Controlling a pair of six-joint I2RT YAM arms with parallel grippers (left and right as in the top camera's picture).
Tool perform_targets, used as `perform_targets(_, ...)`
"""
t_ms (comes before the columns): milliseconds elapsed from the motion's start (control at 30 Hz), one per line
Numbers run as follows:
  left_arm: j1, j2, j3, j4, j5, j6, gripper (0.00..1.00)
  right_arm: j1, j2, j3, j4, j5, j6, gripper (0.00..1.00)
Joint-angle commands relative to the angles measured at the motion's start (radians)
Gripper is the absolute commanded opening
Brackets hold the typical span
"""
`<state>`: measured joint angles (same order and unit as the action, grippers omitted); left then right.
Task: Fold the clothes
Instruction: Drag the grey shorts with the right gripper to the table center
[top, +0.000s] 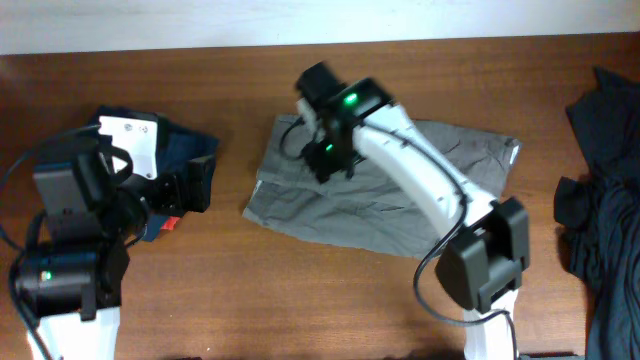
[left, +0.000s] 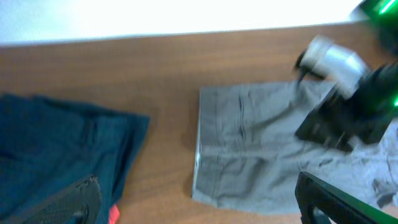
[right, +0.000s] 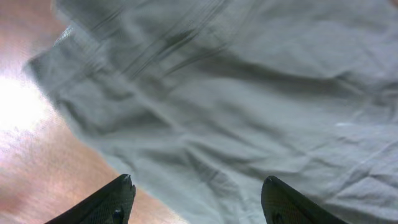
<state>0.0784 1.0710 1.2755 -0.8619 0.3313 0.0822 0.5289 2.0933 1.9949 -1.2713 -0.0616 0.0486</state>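
Observation:
A grey pair of shorts (top: 380, 195) lies spread on the wooden table, its waistband to the left; it also shows in the left wrist view (left: 249, 149) and fills the right wrist view (right: 249, 93). My right gripper (top: 325, 150) hovers over its upper left part, fingers wide open and empty (right: 196, 186). My left gripper (top: 170, 190) is open and empty at the left, over a folded dark blue garment (top: 185, 150), which also shows in the left wrist view (left: 56, 155).
A heap of dark clothes (top: 605, 180) lies at the right edge of the table. A small red object (top: 170, 224) peeks out beside the blue garment. Bare wood (top: 250, 290) runs along the front.

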Motion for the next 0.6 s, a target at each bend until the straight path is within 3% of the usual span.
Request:
perform_targets(0, -0.004, 0.066, 0.019, -0.023, -0.014, -0.013, 0.99, -0.059, -0.018, 0.001, 0.021, -0.144, -0.094, 0.72)
perform_targets(400, -0.004, 0.142, 0.068, -0.033, -0.026, -0.013, 0.99, 0.051, 0.169, -0.002, 0.094, -0.137, -0.285, 0.72)
perform_targets(567, -0.004, 0.129, 0.122, -0.040, -0.025, -0.013, 0.99, 0.105, 0.230, -0.002, 0.107, -0.032, -0.295, 0.72)
